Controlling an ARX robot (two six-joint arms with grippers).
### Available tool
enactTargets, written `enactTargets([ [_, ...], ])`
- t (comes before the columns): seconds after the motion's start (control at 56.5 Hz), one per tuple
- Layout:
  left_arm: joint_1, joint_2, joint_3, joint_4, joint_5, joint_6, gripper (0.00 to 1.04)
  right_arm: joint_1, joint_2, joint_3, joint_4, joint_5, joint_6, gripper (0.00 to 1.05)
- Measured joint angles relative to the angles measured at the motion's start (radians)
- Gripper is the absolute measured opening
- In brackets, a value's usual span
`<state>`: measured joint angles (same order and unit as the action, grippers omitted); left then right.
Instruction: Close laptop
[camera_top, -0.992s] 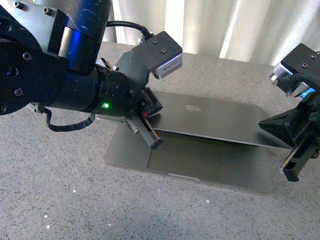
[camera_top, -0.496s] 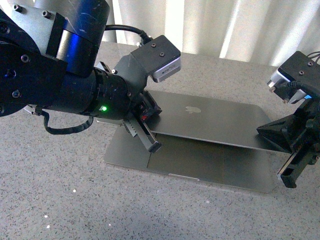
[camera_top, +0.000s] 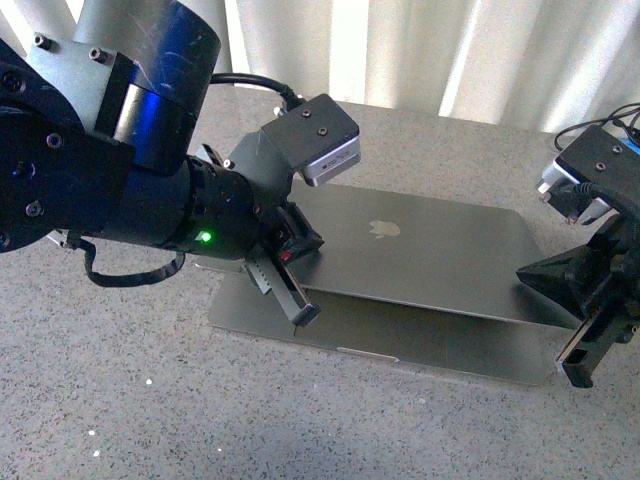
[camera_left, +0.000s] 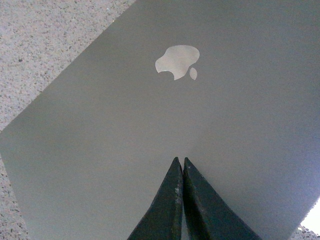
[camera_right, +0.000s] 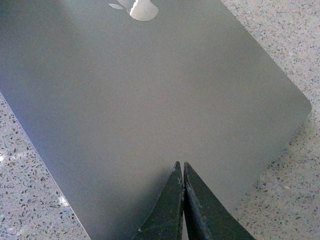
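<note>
We press the laptop (camera_top: 420, 255) lid beneath our left tool (camera_top: 303, 312) and right tool (camera_top: 577, 368), both pinched shut and empty. Uneven force could slip a tip off.

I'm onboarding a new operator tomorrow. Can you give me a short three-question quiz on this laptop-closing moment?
1. True or false: the laptop lid lies flat on its base.
2. The left gripper is: A) wide open, B) shut and empty, tips over the lid, C) shut on a cable.
3. What shape is the pale logo on the lid?

Key: 1 false, a gap shows under the lid's front edge; 2 B; 3 an apple.
</note>
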<state>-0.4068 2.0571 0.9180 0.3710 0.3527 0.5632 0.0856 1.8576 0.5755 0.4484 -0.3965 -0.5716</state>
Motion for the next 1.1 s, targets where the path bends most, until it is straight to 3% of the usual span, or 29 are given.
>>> enactTargets([
  [1.098, -0.005, 0.037, -0.015, 0.0, 0.025, -0.012, 0.04, -0.005, 0.08, -0.026, 0.068, -0.003, -0.001, 0.01],
])
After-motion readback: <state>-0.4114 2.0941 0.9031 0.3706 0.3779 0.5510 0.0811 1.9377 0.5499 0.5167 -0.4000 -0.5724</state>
